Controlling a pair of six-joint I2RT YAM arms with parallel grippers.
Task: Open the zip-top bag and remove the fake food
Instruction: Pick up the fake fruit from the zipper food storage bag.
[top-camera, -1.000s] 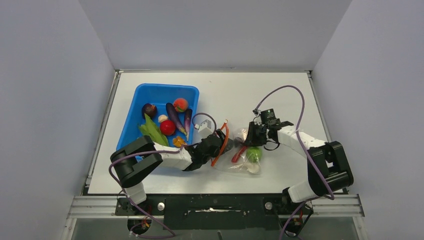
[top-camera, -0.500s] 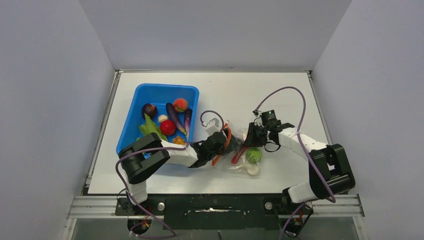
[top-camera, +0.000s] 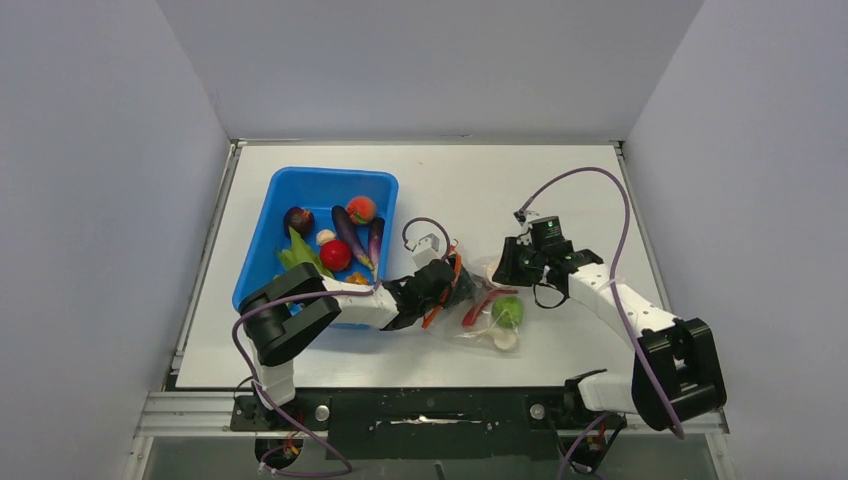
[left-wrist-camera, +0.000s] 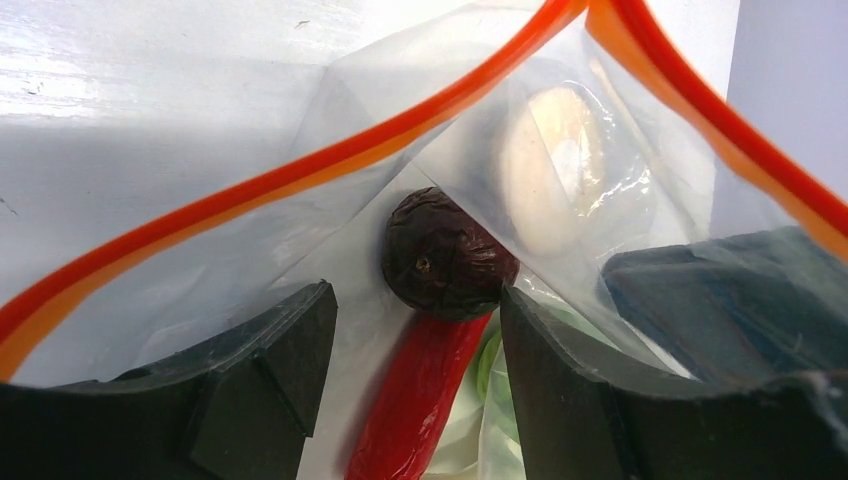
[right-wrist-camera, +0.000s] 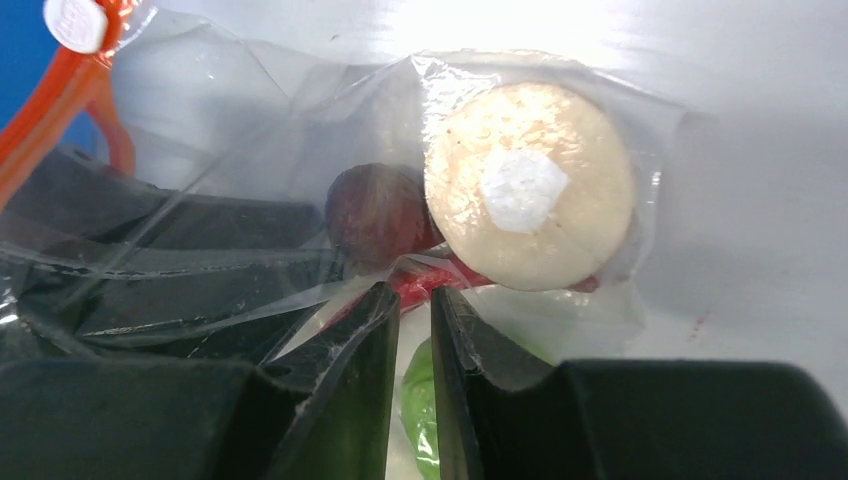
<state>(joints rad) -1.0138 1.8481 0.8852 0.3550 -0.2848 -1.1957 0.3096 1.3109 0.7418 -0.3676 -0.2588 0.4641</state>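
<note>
– Spotting zip-top bag (top-camera: 470, 325) on bench (top-camera: 520, 190), gaping around left gripper (left-wrist-camera: 415, 300); jaws wide apart, dark fake food (left-wrist-camera: 445, 255) between.
– And right gripper (right-wrist-camera: 415, 300)?
– Jaws almost closed, empty above bag. Mushroom (right-wrist-camera: 530, 170) hazy behind plastic, green piece (right-wrist-camera: 416, 405) half hidden.

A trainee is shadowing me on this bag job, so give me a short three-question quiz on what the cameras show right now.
1. True or false: the mouth of the zip-top bag is sealed shut.
2. In the left wrist view, what lies just ahead of the open left hand?
A. a white mushroom
B. a dark brown round piece
C. a green ball
3. What colour is the bin of loose toy food to the left of the bag?

Key
1. False: the mouth gapes and the left hand reaches into it.
2. B
3. Blue
</note>
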